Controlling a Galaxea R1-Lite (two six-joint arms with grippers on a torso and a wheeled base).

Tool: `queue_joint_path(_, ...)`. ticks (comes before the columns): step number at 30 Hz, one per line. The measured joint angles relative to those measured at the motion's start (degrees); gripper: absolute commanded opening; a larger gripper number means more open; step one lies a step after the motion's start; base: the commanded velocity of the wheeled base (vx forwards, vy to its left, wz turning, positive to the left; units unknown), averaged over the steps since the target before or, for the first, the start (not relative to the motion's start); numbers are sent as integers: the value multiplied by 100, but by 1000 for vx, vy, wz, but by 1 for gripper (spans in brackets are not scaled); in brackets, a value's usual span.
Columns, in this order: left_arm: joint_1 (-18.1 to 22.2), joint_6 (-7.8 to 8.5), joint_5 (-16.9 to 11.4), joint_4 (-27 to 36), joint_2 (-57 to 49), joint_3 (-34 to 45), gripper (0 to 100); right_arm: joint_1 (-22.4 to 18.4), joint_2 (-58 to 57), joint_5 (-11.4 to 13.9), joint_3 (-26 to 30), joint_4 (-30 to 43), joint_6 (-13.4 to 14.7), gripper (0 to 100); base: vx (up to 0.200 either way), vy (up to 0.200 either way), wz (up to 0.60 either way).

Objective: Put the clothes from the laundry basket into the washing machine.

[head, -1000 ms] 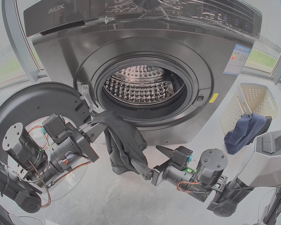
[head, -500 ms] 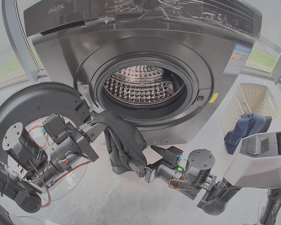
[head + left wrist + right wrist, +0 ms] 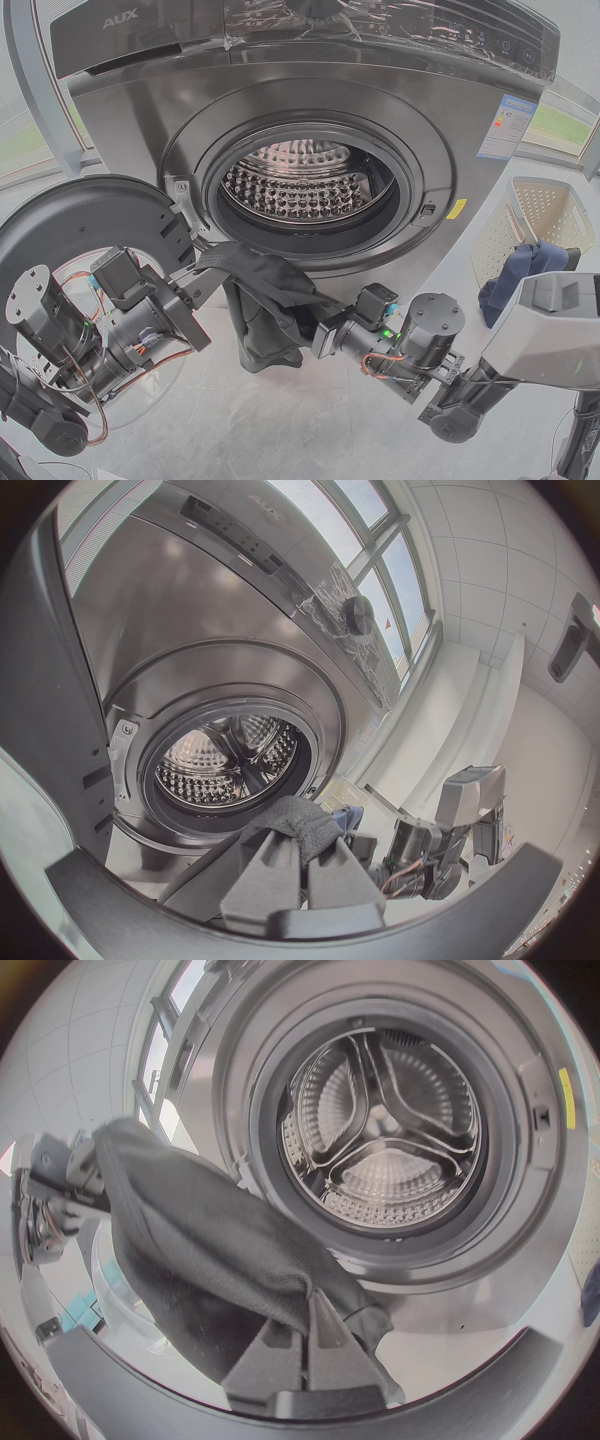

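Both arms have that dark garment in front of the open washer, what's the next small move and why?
Probably keep the left tool still and draw the right tool up and to the right. The left tool and right tool each pinch the dark garment, which hangs in front of and below the open drum, most cloth drooping toward the floor. That should spread the garment.

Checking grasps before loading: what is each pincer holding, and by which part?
Both hold the dark garment: left pincer pinches its bunched upper edge, right pincer a lower fold.
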Motion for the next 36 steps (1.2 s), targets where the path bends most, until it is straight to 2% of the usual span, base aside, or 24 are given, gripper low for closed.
queue_joint_path(9,-28,20,-33,6,-9,173,0,-367,-1165,-35,664,39,41,0,0,0,0)
queue_joint_path(14,-218,52,-35,9,-79,369,0,-533,-1801,-154,866,69,124,0,0,0,0)
queue_joint_path(21,-418,95,-30,1,-199,468,0,-811,-2406,-200,912,79,393,0,0,0,0)
queue_joint_path(26,-496,117,-11,-5,-229,361,0,-867,-2600,-208,817,96,413,0,0,0,0)
queue_joint_path(36,-254,167,284,17,-41,-100,0,-856,-2710,-217,763,66,414,0,0,0,0)
